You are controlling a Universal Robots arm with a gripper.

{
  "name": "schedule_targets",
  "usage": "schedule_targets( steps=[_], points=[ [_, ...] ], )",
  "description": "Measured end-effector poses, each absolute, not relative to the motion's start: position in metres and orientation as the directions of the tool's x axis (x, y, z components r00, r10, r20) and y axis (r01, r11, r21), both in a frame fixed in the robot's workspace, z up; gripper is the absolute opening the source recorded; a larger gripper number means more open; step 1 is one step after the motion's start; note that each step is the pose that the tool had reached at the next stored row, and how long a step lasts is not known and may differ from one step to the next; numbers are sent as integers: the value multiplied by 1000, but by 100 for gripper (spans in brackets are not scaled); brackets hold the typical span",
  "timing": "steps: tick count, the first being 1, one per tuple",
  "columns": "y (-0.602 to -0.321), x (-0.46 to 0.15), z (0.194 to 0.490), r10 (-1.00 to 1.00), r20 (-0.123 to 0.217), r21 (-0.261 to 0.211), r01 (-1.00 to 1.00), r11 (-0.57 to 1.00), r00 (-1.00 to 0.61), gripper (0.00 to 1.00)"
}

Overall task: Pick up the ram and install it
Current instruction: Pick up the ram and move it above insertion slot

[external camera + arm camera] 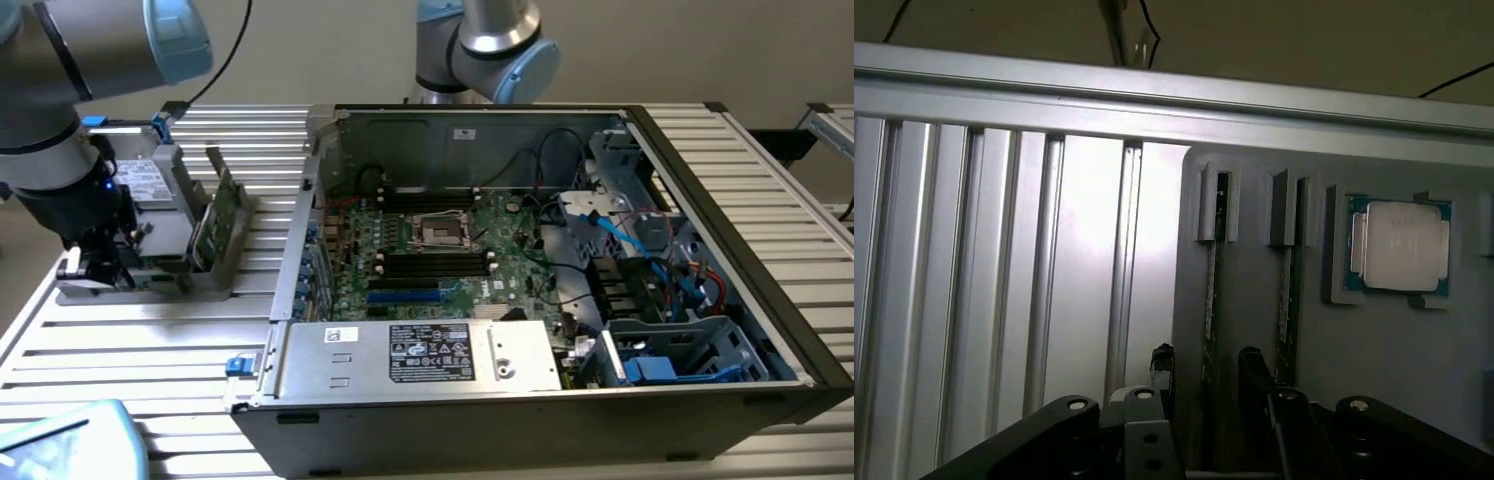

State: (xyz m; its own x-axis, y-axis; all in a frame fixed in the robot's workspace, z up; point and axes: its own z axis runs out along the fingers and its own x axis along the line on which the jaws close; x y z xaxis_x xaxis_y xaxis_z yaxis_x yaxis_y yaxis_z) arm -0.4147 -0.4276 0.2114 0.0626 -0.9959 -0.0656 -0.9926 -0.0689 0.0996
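In the wrist view the ram stands on edge in a slot of a grey holder, seen as a thin dark strip. A second, similar stick stands in the neighbouring slot. My gripper is open, its two black fingertips straddling the first stick with a gap on each side. In the exterior view the gripper hangs low over the holder at the exterior view's left, beside the open computer case, whose motherboard shows black memory slots.
A square silver processor chip lies in a recess of the holder. Taller green circuit boards stand upright in the holder. A second robot arm stands behind the case. The ribbed aluminium table runs under everything.
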Motion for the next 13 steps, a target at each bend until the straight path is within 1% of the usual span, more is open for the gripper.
schedule_targets(
  steps=[4,13],
  points=[
    [-424,-415,209,-996,-66,103,-992,-69,62,40],
    [-423,-415,203,-997,-56,128,-989,-68,61,40]
  ],
)
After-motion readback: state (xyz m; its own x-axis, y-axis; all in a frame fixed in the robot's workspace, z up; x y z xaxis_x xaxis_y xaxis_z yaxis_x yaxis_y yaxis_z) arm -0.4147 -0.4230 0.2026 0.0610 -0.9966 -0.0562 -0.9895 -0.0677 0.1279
